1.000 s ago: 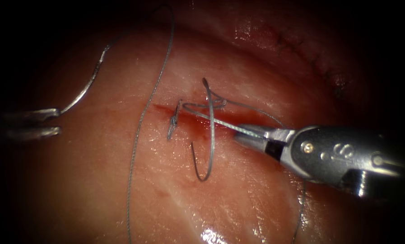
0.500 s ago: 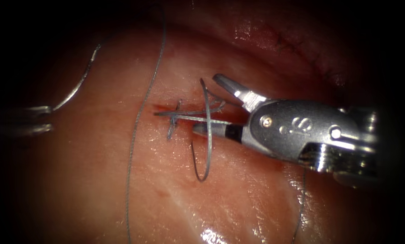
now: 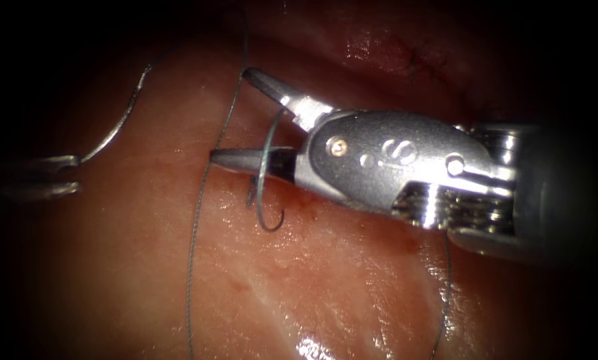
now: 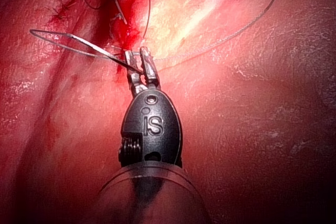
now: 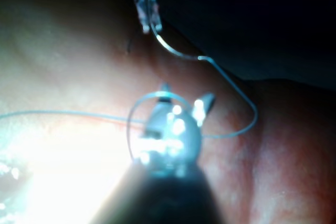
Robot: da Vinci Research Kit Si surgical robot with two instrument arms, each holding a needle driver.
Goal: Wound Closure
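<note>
My left tool (image 3: 77, 175) stands at the far left of the tissue (image 3: 325, 293), shut on the curved needle (image 3: 115, 127) near one end. The needle arcs up free of the tissue, and thread (image 3: 195, 220) trails from its other end. In the left wrist view the left tool (image 4: 136, 59) grips the needle (image 4: 79, 43). My right tool (image 3: 231, 115) lies over the cut (image 3: 252, 192) with its jaws wide open and the long thread running between them. A thread loop (image 3: 264, 193) hangs round the lower jaw. In the right wrist view the right tool (image 5: 186, 94) holds nothing.
Red fluid (image 3: 309, 207) stains the tissue along the cut, beneath the right tool. An older stitched line (image 3: 422, 63) runs at the upper right. A second strand of thread (image 3: 443, 313) hangs down at the lower right. The tissue surface is wet and glistening.
The right tool let go of the thread, opened wide and slid left and upward over the cut, and the loop now hangs on its lower jaw. The left tool and needle shifted slightly left.
</note>
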